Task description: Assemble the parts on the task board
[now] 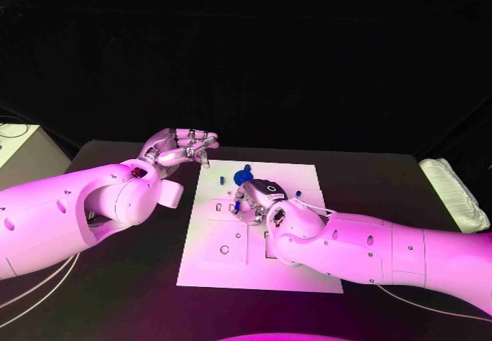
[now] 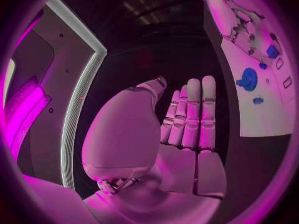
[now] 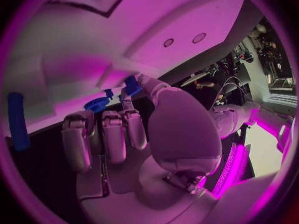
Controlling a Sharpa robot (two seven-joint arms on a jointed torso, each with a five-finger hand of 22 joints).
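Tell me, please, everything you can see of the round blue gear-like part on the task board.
The blue gear is a round, toothed disc with a raised hub, plastic by its look. It lies on the task board near the board's far edge, just beyond the right hand, whose fingers reach towards it without clearly touching it. In the right wrist view it shows as a ribbed disc past the fingertips. The left hand hovers apart from it, holding nothing.
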